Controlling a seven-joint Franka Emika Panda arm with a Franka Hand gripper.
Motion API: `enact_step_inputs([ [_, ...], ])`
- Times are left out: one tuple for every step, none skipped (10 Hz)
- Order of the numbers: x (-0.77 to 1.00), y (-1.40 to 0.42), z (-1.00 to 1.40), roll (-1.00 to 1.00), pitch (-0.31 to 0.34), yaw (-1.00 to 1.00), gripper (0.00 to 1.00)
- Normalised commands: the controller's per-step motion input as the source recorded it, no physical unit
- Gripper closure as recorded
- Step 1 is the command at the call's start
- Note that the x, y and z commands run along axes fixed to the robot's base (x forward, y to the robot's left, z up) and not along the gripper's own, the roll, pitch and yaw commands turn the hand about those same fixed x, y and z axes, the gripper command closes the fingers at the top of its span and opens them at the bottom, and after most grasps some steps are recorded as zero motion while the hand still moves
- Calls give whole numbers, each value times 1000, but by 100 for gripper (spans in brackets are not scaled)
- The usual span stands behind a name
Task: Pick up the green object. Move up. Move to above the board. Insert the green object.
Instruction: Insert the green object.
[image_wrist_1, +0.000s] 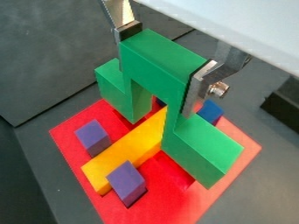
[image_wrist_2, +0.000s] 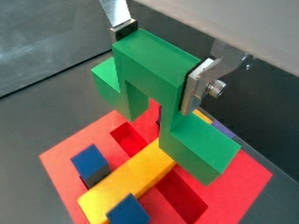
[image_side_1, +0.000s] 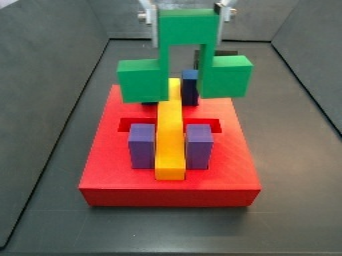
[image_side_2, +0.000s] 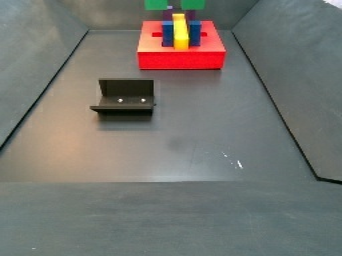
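Note:
My gripper (image_wrist_1: 163, 59) is shut on the green object (image_wrist_1: 158, 66), with one finger on each side of its raised middle arch. The same grasp shows in a wrist view (image_wrist_2: 162, 59). In a side view the gripper (image_side_1: 187, 14) holds the green object (image_side_1: 187, 62) above the far part of the red board (image_side_1: 120, 170). Its two lower cubes hang on either side of the long yellow bar (image_side_1: 170, 135). Purple posts (image_side_1: 140, 145) stand beside the bar and two blue posts stand beside its far end. I cannot tell whether the piece touches the board.
The dark L-shaped fixture (image_side_2: 124, 97) stands on the grey floor, nearer the camera than the board (image_side_2: 181, 58). Grey walls enclose the floor on both sides and behind the board.

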Motion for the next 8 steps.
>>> enact_step_inputs([
  [166,-86,60,414,-50,0,100],
  [263,-97,0,450,0,0,100],
  [429,-117,0,464,24,-66,100],
  [526,-143,17,486,43,-83,100],
  [346,-180,0,456,39,-74,100],
  [0,-117,-43,226,0,-94,100],
  [-117,0,0,169,7,-274,100],
  [-166,0,0,124,14,-337,100],
])
